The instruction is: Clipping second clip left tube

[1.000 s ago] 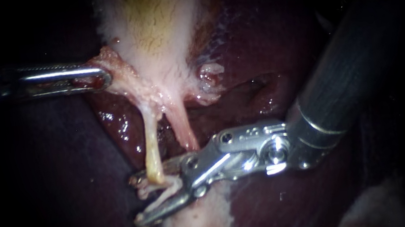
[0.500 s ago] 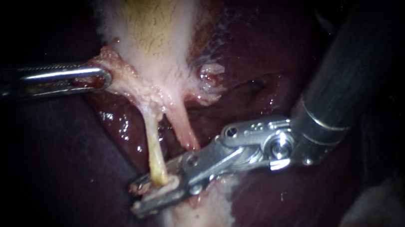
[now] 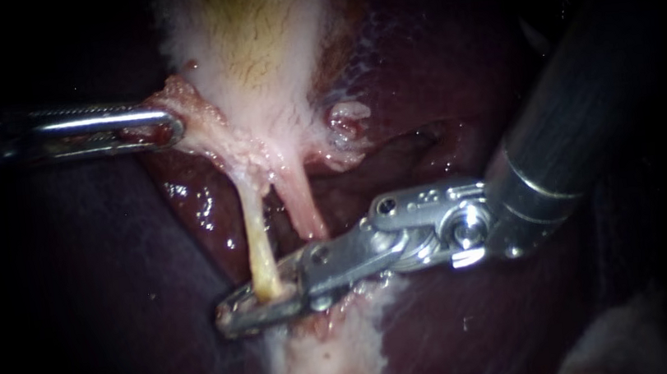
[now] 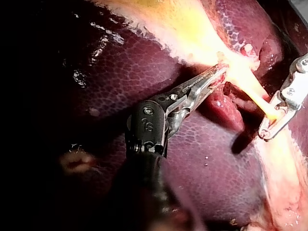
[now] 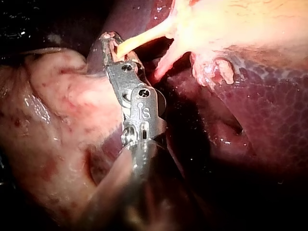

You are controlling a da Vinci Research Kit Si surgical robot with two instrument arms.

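Note:
The pale gallbladder (image 3: pixel 253 47) hangs down the middle and narrows into two strands. The yellowish left tube (image 3: pixel 256 236) runs down into my right instrument (image 3: pixel 231 317), whose jaws are shut across its lower end. Beside it lies the pink right tube (image 3: pixel 302 207), free of both instruments. My left instrument (image 3: pixel 174 128) is shut on the frayed tissue at the gallbladder's neck and holds it to the left. In the left wrist view its jaws (image 4: pixel 222 71) pinch that tissue, and the right instrument (image 4: pixel 264 134) clamps the left tube (image 4: pixel 255 94). The right wrist view shows the same grip (image 5: pixel 108 38).
Dark red liver (image 3: pixel 421 78) surrounds the gallbladder on both sides. A pale band of tissue (image 3: pixel 328 369) lies under the right instrument's jaws. Its thick dark shaft (image 3: pixel 581 103) fills the upper right. A small pale stump (image 3: pixel 347 123) sits right of the tubes.
My right instrument's jaws, open around the left tube's lower end a second ago, have come together on it. Its wrist has risen slightly. The left instrument has held still.

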